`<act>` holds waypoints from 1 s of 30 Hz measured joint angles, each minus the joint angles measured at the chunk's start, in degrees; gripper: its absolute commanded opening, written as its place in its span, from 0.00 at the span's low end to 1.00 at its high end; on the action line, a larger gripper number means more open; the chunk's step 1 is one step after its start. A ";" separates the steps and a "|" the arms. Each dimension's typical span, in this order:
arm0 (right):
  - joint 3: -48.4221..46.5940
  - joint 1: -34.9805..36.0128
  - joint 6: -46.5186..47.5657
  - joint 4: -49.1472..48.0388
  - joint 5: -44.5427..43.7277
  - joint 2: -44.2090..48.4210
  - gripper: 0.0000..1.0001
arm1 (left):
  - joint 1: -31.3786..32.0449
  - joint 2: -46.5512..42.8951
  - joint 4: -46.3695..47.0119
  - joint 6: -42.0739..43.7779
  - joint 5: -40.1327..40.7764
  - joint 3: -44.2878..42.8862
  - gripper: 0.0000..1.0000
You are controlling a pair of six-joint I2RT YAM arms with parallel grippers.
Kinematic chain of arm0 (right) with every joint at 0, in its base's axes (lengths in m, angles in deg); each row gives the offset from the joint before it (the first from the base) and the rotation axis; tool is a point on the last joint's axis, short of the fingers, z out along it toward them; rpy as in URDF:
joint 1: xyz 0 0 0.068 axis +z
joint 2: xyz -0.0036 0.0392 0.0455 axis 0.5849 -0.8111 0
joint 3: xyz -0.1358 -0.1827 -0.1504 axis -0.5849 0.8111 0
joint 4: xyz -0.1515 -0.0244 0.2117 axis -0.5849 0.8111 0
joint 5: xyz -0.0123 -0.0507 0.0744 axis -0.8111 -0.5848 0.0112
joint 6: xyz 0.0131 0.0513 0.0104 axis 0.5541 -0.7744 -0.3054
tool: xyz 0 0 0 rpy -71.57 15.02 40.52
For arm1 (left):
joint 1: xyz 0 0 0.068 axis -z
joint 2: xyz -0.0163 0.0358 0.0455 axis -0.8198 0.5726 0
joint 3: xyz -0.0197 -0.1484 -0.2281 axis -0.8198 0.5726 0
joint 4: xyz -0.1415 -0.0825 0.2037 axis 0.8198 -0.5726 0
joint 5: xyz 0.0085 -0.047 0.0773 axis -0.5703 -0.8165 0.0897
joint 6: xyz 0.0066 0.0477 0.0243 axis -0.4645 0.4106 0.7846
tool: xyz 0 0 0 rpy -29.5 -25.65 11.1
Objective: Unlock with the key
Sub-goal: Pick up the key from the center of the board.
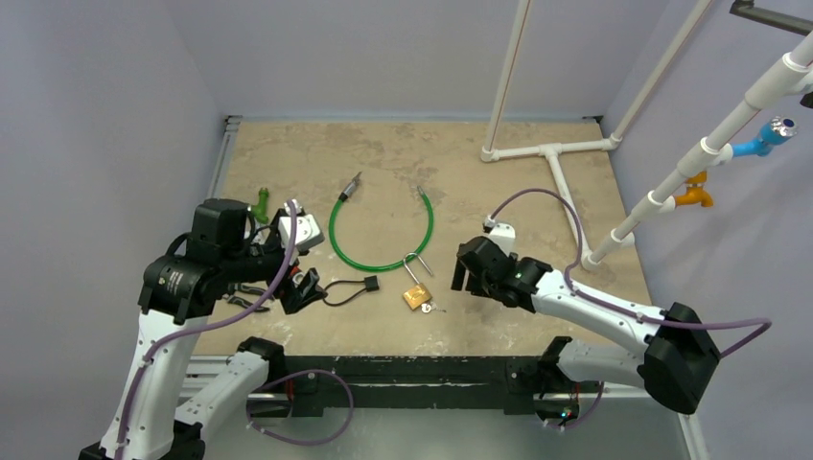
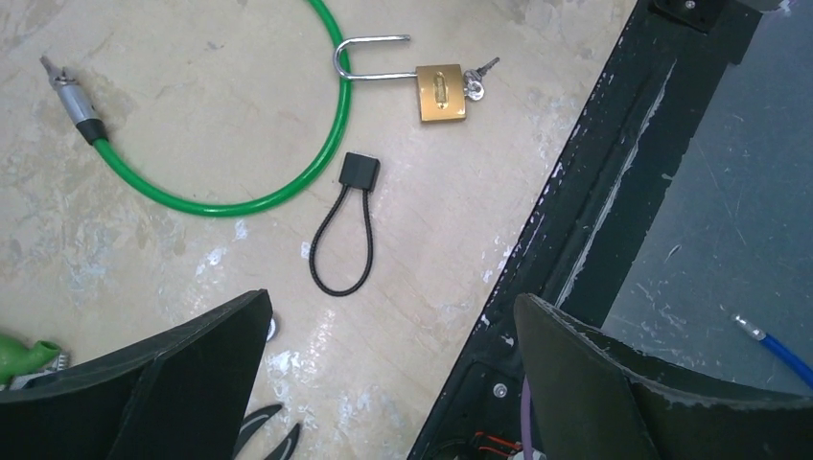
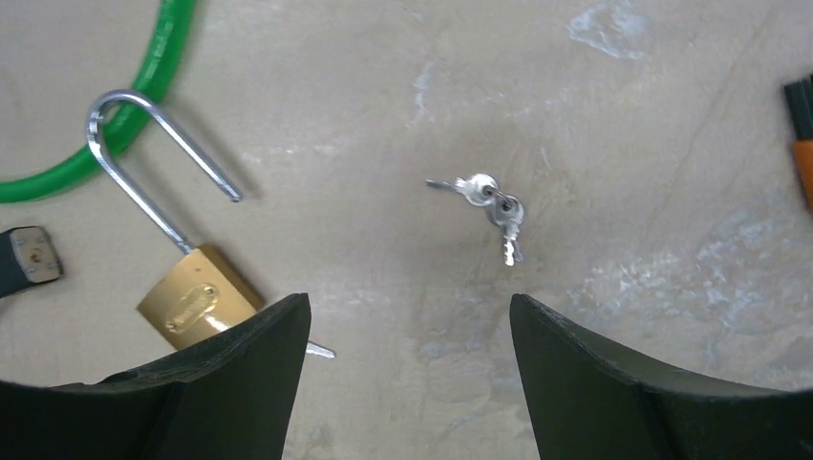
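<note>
Scuffed tan tabletop (image 1: 383, 153) with lilac walls (image 1: 403, 57) all round. Towards the near edge, about mid-table: brass padlock (image 3: 197, 305), shackle (image 3: 144, 153) swung open and hooked over the green cable (image 2: 225, 209). Loose bunch of keys (image 3: 491, 206) flat on the table a bit right of it, not touching. Another key (image 2: 475, 79) right at the padlock's base, can't tell if plugged in or just lying against it. Right gripper (image 3: 410, 302) hovering over the loose bunch, fingers spread, gripping nothing at all. Left gripper (image 2: 391, 307) off to the left, spread wide too, holding zilch. Black cord loop (image 2: 343, 235) lying on the table between that one and the padlock, clear of both.
</note>
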 measured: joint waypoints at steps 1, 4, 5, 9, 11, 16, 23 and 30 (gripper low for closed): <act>0.61 -0.44 -0.96 0.68 0.02 0.37 0.75 | 0.00 -0.15 -0.07 -0.39 0.24 0.15 1.00; 2.93 -1.64 -2.95 2.21 0.00 0.39 0.75 | -0.02 0.04 0.04 -1.29 1.18 0.42 1.00; 3.63 -1.84 -3.43 2.60 0.00 0.39 0.74 | -0.02 0.31 0.00 -1.33 1.49 0.42 1.00; 5.49 -2.40 -5.60 4.20 0.07 0.37 0.73 | -0.02 1.01 -0.31 -1.27 2.69 0.42 1.00; 5.70 -2.38 -6.69 4.46 0.13 0.28 0.73 | -0.02 1.46 -0.76 -1.20 3.45 0.42 1.00; 6.36 -2.38 -8.33 3.74 0.17 -2.14 0.70 | -0.02 2.84 -2.34 -1.09 5.90 0.28 1.00; 6.25 -2.38 -8.46 2.71 -0.52 -6.23 0.63 | -0.07 2.27 -1.92 -1.29 9.70 0.28 1.00; 5.90 -2.38 -8.76 2.58 -1.25 -6.88 0.59 | -0.07 2.10 -1.55 -1.46 10.29 0.28 1.00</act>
